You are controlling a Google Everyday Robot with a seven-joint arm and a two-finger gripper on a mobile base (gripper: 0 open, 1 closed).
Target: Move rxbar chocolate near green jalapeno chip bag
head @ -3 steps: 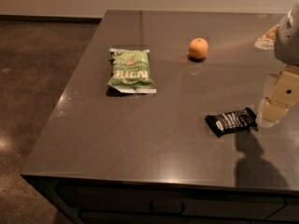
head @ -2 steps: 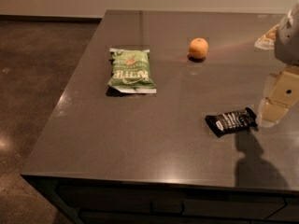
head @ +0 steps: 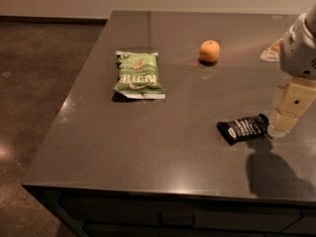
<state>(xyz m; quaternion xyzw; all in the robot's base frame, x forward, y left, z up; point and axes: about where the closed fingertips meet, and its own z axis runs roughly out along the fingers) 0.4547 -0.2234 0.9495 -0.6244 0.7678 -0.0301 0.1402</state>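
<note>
The rxbar chocolate (head: 243,129), a small black bar with white lettering, lies flat on the dark table (head: 163,147) at the front right. The green jalapeno chip bag (head: 138,74) lies flat at the left middle, well apart from the bar. My gripper (head: 282,123) hangs at the right edge of the view, its pale finger right beside the bar's right end in the picture but well above the table.
A round orange fruit (head: 210,51) sits at the back middle of the table. My gripper's other finger shows at the back right, partly behind my arm. The table's left and front edges drop to a brown floor (head: 34,83).
</note>
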